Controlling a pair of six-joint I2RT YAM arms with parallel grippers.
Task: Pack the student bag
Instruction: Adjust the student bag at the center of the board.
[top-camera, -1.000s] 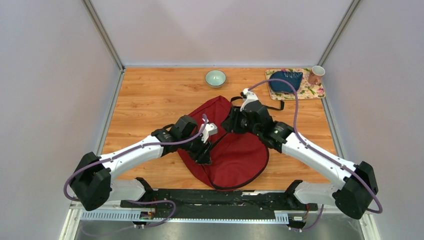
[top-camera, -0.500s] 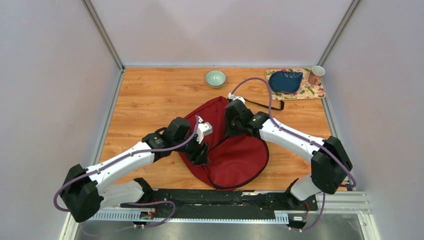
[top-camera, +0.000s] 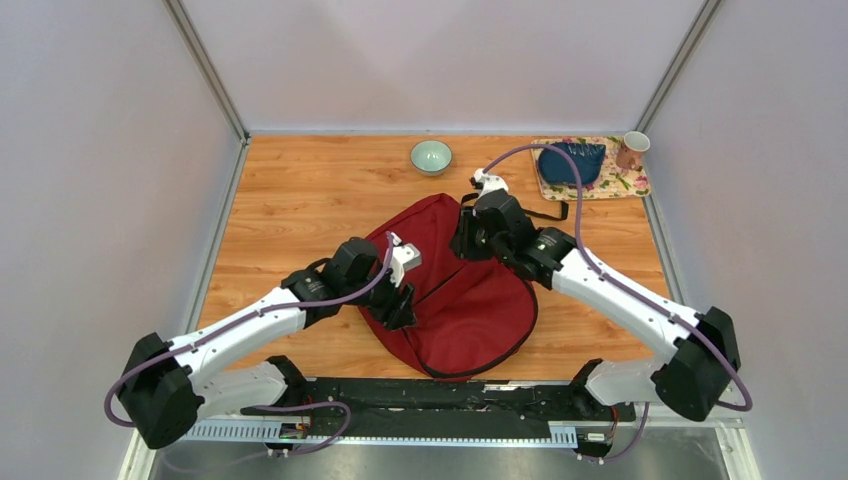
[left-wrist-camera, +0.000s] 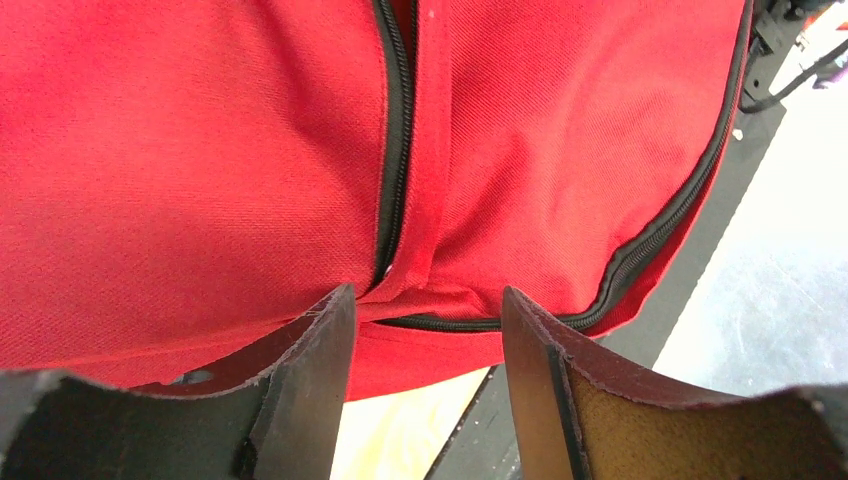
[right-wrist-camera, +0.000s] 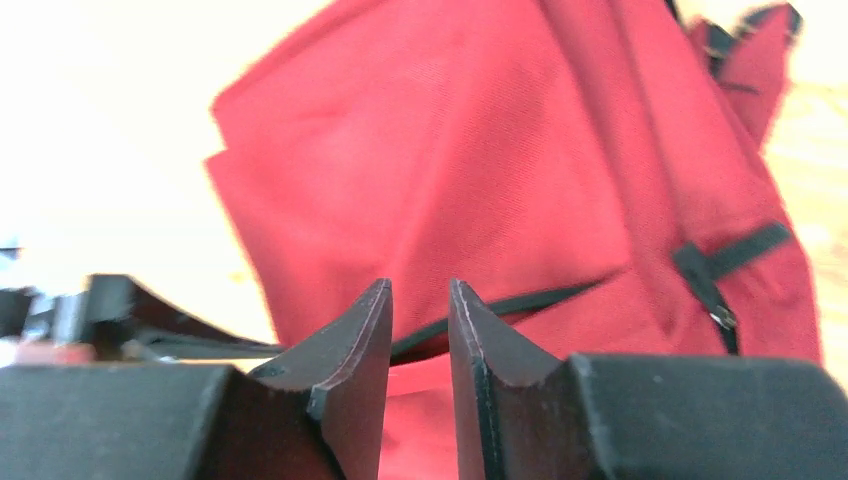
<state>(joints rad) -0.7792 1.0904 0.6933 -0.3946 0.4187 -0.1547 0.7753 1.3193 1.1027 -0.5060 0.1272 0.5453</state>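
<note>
The left fingers (left-wrist-camera: 310, 380) stand moderately apart with nothing between them. Their tips are over the large dark red soft fabric student bag (left-wrist-camera: 200, 150), straddling a small fold where its black zipper (left-wrist-camera: 392, 150) runs away from them. Whether they press on the cloth cannot be told.

The right fingers (right-wrist-camera: 350, 370) are drawn to a narrow slit with nothing seen in it. The bag (right-wrist-camera: 450, 150) lies well below their tips, and a black strap with a small buckle (right-wrist-camera: 720, 270) is off to their right.

From above, the bag (top-camera: 470, 310) lies flat on the wooden worktop (top-camera: 300, 200) between the two sets of fingers. A pale green bowl (top-camera: 431, 156) stands well beyond them.
</note>
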